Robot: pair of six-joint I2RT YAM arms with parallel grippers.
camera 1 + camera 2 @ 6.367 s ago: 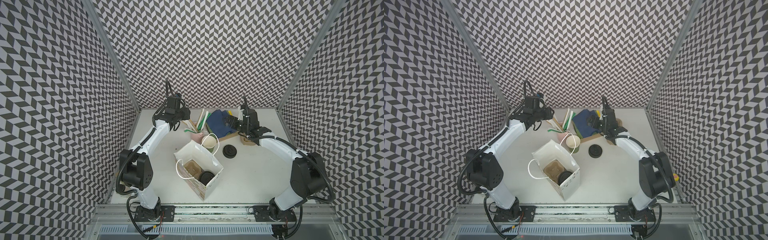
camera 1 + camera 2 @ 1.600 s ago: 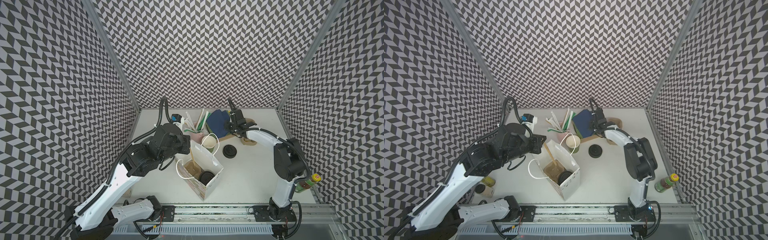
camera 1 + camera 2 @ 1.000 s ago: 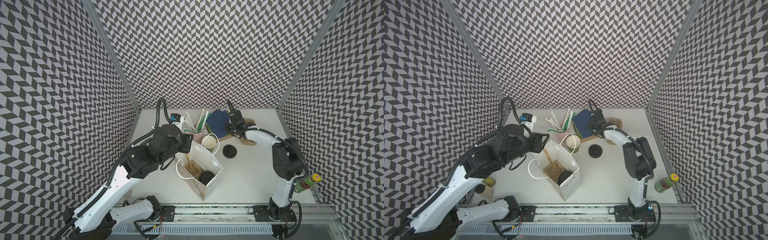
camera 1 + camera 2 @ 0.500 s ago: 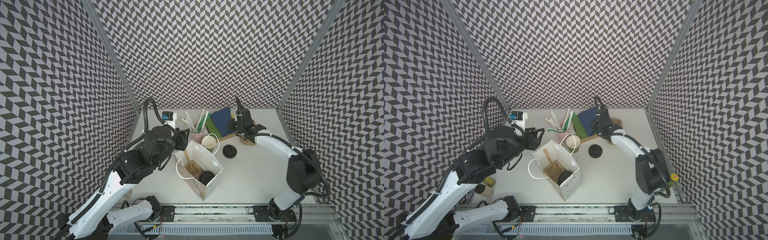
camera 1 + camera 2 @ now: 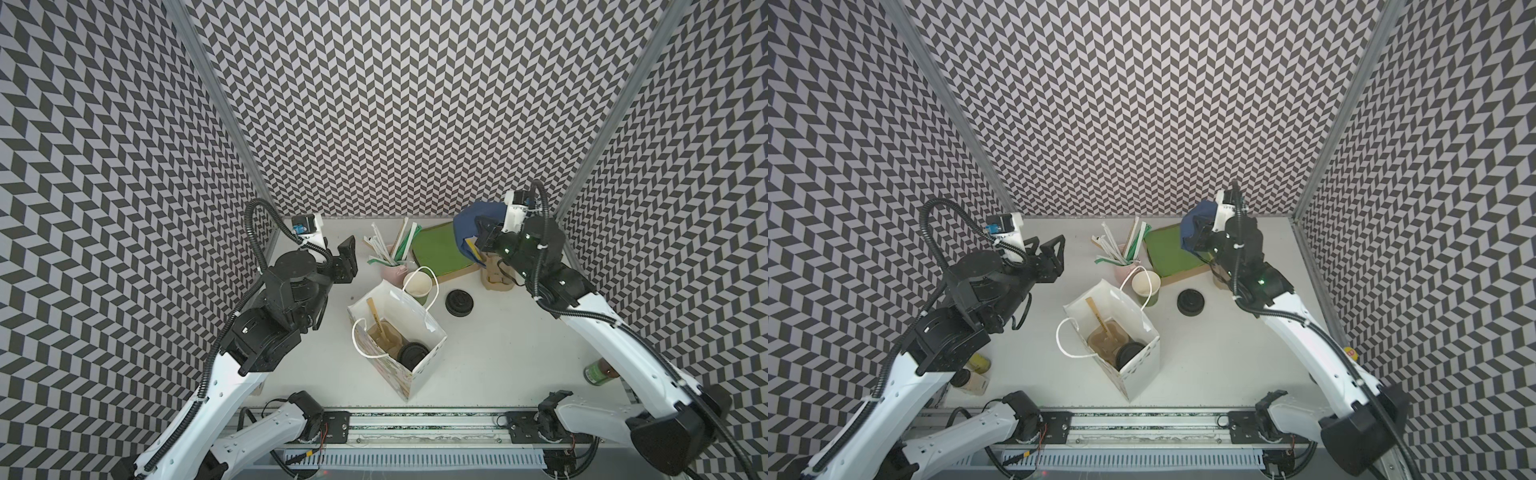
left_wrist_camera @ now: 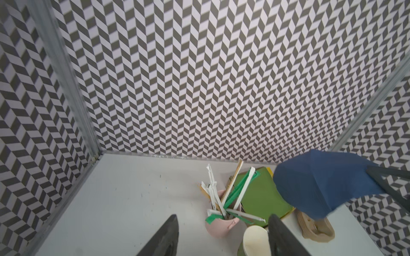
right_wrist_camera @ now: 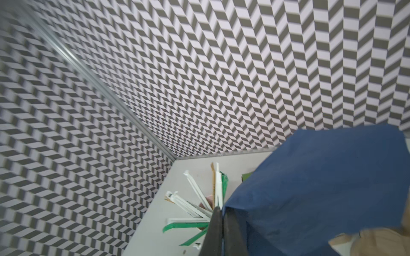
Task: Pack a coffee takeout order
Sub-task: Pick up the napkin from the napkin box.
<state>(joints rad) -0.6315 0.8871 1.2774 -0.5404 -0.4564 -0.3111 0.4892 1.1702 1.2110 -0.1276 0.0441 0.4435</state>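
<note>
Two robot arms reach over a white tabletop [image 5: 498, 353]. The left tool [image 5: 1049, 242] is up in the air with its two fingers spread apart, and it holds nothing. It is near a pink cup [image 5: 392, 272] full of straws. The right tool [image 7: 223, 213] is pinched tight on a dark blue napkin [image 5: 471, 220]. The napkin hangs in the air at the back of the tabletop, over the edge of a flat pile of green paper [image 5: 438, 251]. A white paper bag [image 5: 413, 318] stands open in the middle. Inside the bag sit a tan carrier [image 5: 382, 334], a cup with a black top [image 5: 412, 355] and a wooden stick [image 5: 371, 309]. A small green cup [image 5: 417, 284], white inside and open on top, stands just behind the bag, beside the pink cup. A loose black lid [image 5: 459, 302] lies flat on the tabletop just beside the small green cup, on the right arm's side. A pile of tan carriers [image 6: 315, 228] sits near the green paper, partly hidden by the right arm in both top views. In the right wrist view the napkin fills much of the picture.
</note>
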